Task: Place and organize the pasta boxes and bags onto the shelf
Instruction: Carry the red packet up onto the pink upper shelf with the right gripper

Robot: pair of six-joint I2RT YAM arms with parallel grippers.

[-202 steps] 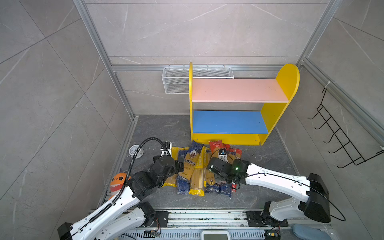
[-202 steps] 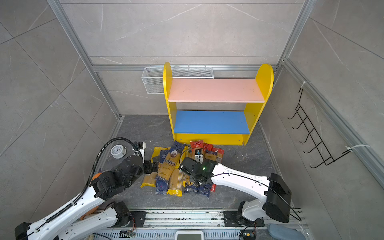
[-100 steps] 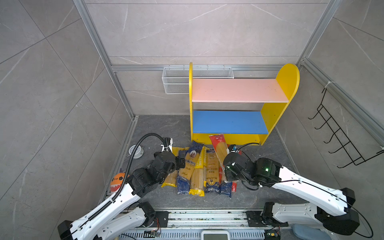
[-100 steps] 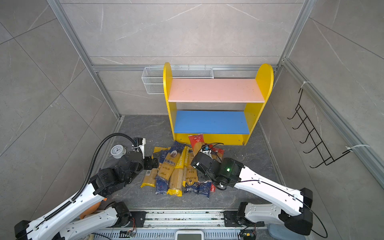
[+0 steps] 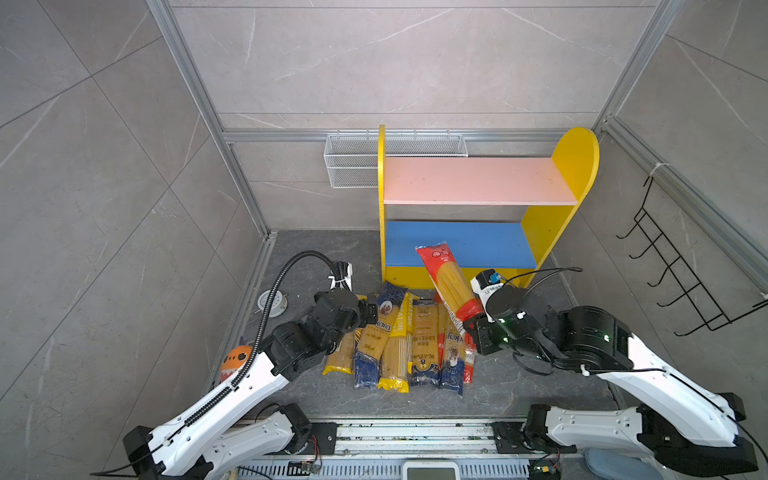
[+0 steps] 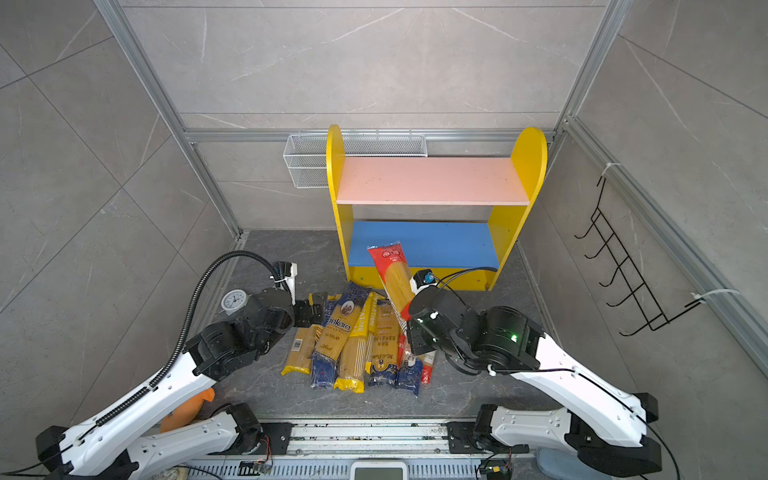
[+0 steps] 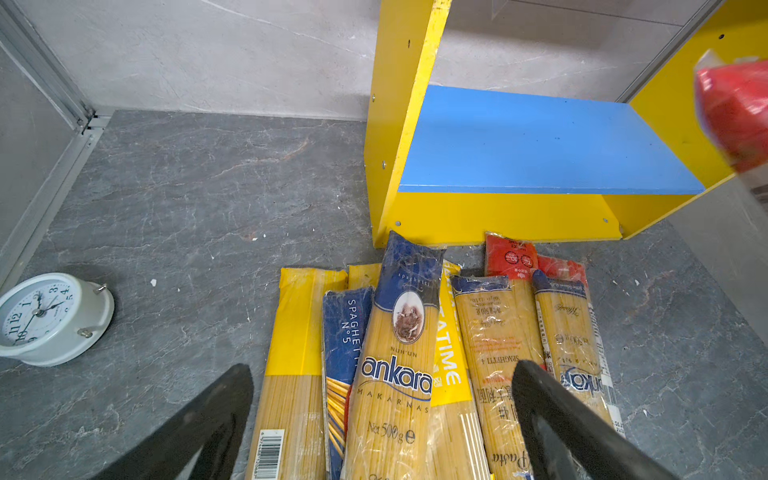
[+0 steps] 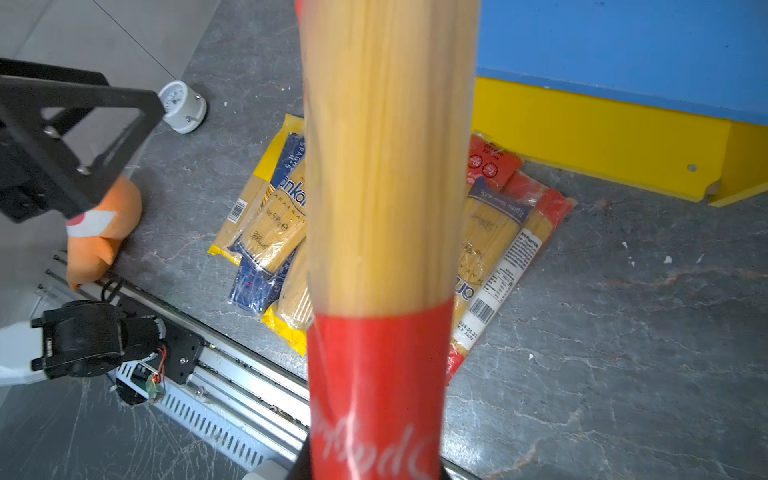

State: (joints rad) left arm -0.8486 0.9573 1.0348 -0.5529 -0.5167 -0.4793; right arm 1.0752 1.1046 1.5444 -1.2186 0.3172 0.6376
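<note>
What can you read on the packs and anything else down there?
"ankara", "MAKARNAS", "Net 500 g": blue-topped bag.
"SPAGHET", "N°5": dark-blue box, partly covered.
"ATIME": yellow bag.
"SPAGHETTI 4", upside down: clear bag.
"12", "1", "4", "5": clock.
Held red bag: script too blurred.

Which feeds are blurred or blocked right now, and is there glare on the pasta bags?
Left wrist view: the raised red-ended bag is smeared by blur at the frame edge; the floor bags are sharp, with mild wrapper glare. Right wrist view: that bag fills the centre, slightly soft, hiding part of the pile. Both top views: sharp, evenly lit.
</note>
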